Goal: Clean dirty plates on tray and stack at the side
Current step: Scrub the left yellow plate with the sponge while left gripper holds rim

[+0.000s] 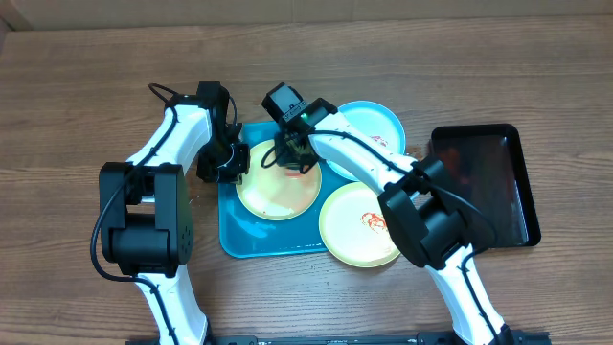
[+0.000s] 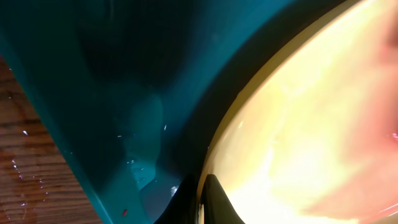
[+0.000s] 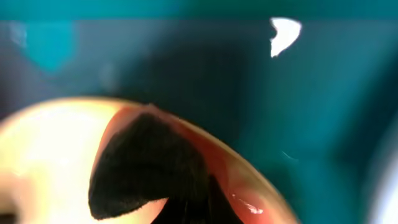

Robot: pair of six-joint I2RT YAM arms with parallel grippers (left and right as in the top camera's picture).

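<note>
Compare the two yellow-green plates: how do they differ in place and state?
The left yellow-green plate lies wholly inside the teal tray; the right yellow-green plate overhangs its right rim. The left hand and right hand both meet at the left plate; neither touches the right one. The right plate's red smear is small and sharp, the left plate's fainter. Both are round and pale-centred.
</note>
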